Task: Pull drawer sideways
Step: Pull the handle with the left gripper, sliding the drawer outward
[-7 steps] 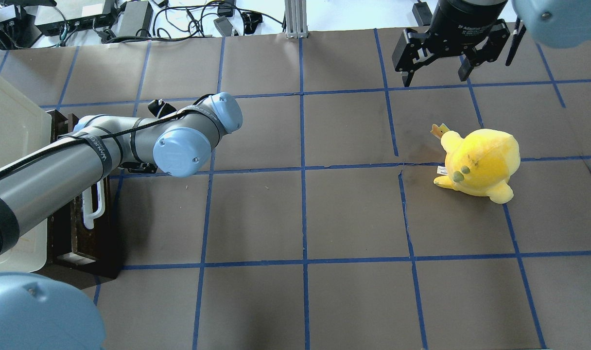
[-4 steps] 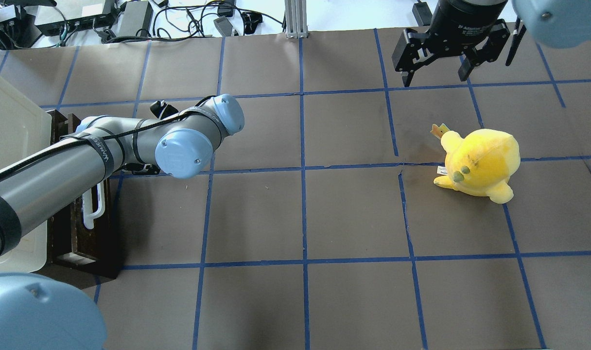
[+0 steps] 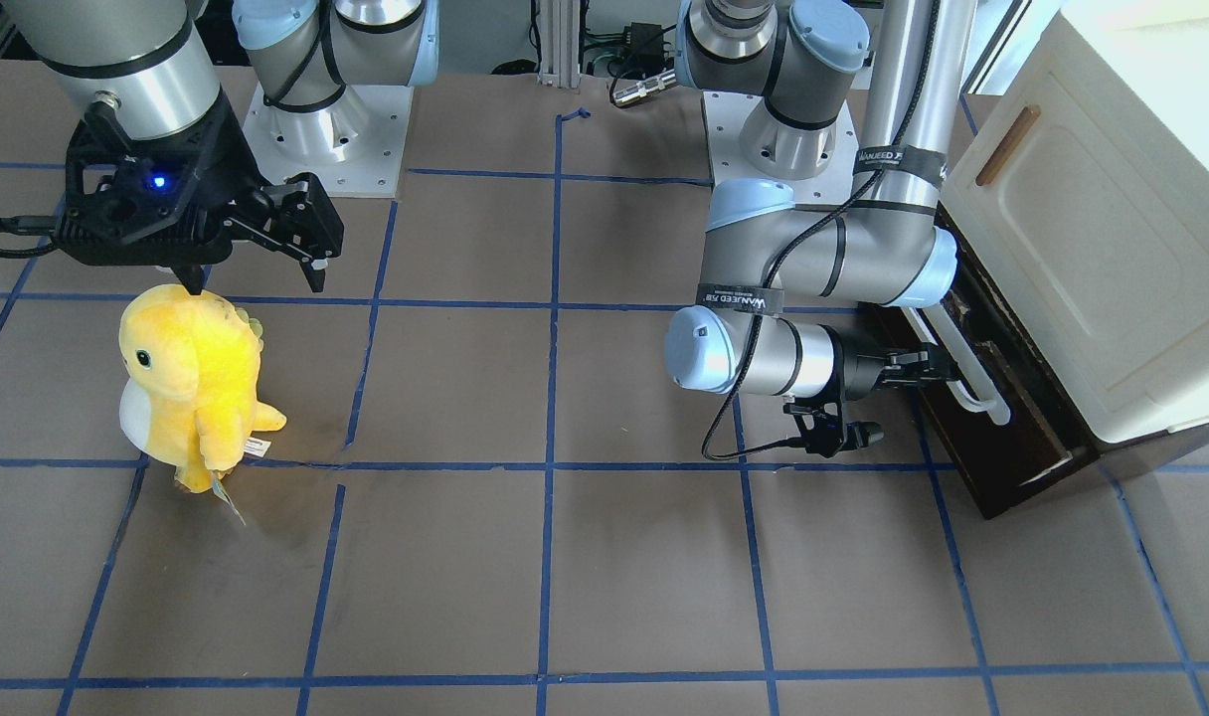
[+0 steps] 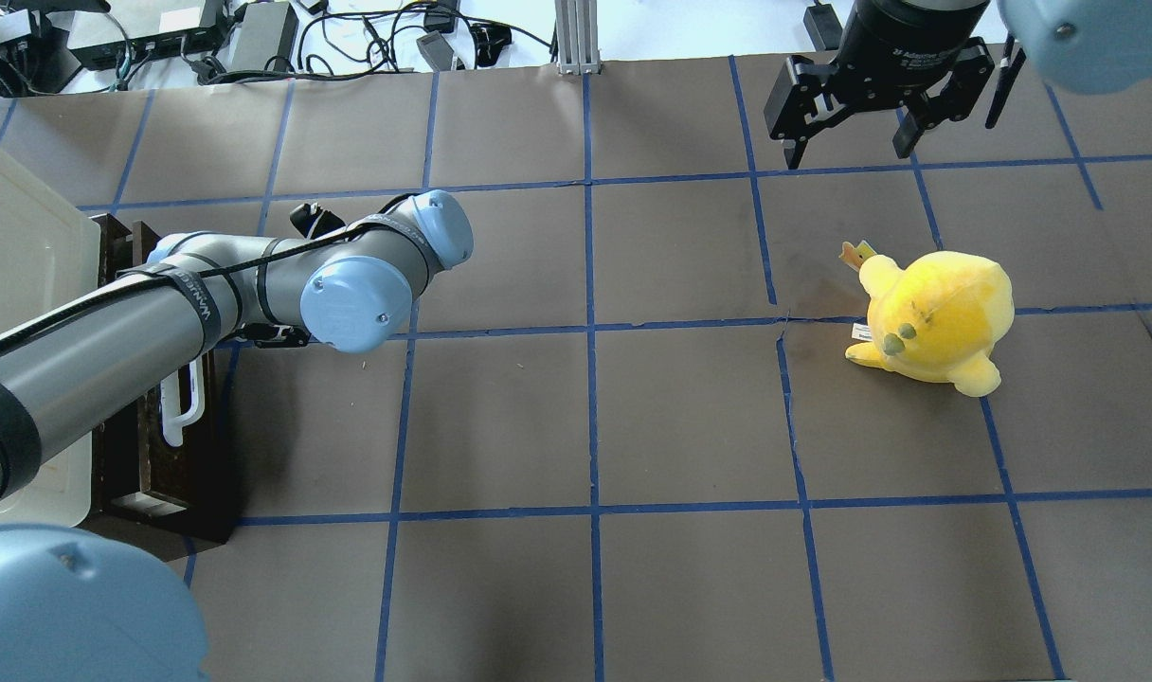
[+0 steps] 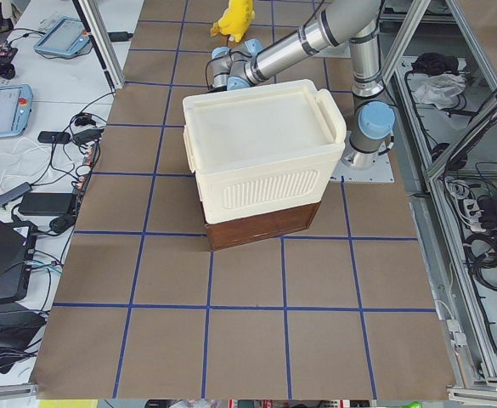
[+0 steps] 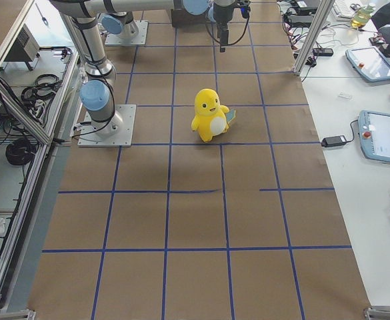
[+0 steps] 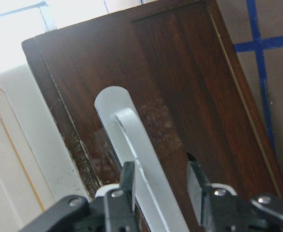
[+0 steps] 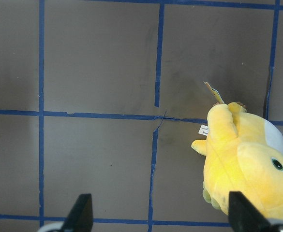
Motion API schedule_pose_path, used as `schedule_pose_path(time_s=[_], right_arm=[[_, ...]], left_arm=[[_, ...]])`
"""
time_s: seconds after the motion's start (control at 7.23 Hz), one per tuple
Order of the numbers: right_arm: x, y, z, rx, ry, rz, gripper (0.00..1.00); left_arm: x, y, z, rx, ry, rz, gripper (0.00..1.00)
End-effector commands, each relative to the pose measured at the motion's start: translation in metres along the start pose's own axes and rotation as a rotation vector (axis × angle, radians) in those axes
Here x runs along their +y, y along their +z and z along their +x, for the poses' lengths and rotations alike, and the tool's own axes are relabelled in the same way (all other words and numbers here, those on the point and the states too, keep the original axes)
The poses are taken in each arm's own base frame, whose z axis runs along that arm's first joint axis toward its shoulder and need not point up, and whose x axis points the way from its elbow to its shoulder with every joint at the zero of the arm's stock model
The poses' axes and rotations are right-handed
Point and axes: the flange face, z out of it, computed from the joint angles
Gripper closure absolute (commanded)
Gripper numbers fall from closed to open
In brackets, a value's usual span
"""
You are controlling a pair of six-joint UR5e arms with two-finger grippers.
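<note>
The dark brown drawer (image 3: pixel 1002 438) sits under a cream-white cabinet (image 3: pixel 1092 249) at the table's left end. It also shows in the overhead view (image 4: pixel 211 445). Its white bar handle (image 3: pixel 967 373) runs along the front. My left gripper (image 3: pixel 948 370) reaches sideways to the handle. In the left wrist view my left gripper (image 7: pixel 160 179) has its fingers (image 7: pixel 126 181) still apart, on either side of the white handle (image 7: pixel 136 145). In the overhead view the forearm hides it. My right gripper (image 4: pixel 848 156) hangs open and empty at the far right, above the table.
A yellow plush toy (image 4: pixel 931 317) stands on the right half of the table, just below my right gripper (image 3: pixel 257 283). Blue tape lines grid the brown table. Cables and power bricks (image 4: pixel 254 38) lie beyond the far edge.
My left arm's elbow and wrist shifted a little right, then back left. The drawer and its handle have not visibly moved. The right arm is still.
</note>
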Motion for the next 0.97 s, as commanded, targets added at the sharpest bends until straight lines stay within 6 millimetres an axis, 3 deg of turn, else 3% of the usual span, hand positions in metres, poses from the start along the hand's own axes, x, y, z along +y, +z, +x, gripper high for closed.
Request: schedule_pose_path(time_s=[0.0, 0.41, 0.55, 0.83], right_arm=[[0.0000, 0.0000, 0.0000, 0.000, 0.000, 0.000, 0.00], [0.0000, 0.0000, 0.0000, 0.000, 0.000, 0.000, 0.00], [0.0000, 0.0000, 0.0000, 0.000, 0.000, 0.000, 0.00], [0.0000, 0.0000, 0.0000, 0.000, 0.000, 0.000, 0.00]], left_arm=[[0.0058, 0.0102, 0.0042, -0.006, 0.007, -0.017, 0.55], [0.0064, 0.0077, -0.0020, -0.004, 0.008, -0.011, 0.57], [0.0069, 0.0075, -0.0026, -0.004, 0.010, -0.011, 0.81], [0.0069, 0.0070, -0.0037, -0.002, 0.007, -0.010, 0.81]])
